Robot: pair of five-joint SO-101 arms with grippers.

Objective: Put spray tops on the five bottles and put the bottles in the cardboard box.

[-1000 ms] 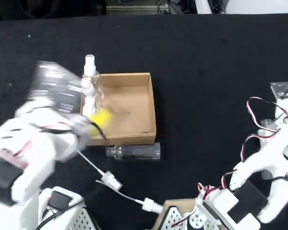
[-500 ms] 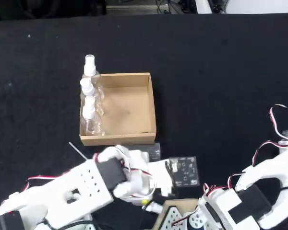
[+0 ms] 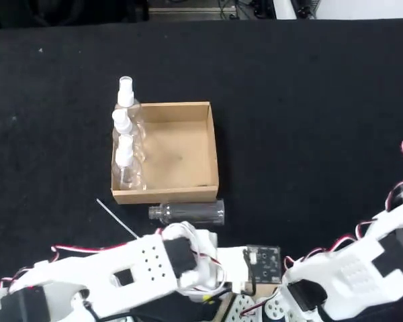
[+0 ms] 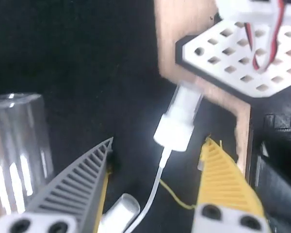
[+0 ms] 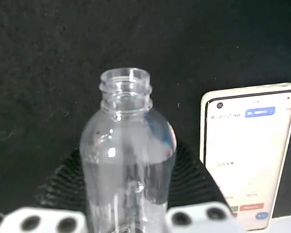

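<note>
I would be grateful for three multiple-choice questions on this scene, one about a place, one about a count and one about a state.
1. Where does the lying bottle rest?
A. inside the cardboard box
B. on the table, just outside the box's near wall
C. on top of a phone

2. How many capped bottles stand along the box's left wall?
A. one
B. five
C. three

3. What state is the held bottle in the right gripper in?
A. neck open and uncovered
B. closed with a sprayer
C. crushed flat

Answers:
1 B, since the high view shows it on the black surface in front of the box.
2 C, since three white-topped bottles line that wall.
3 A, since the right wrist view shows a bare threaded neck.
</note>
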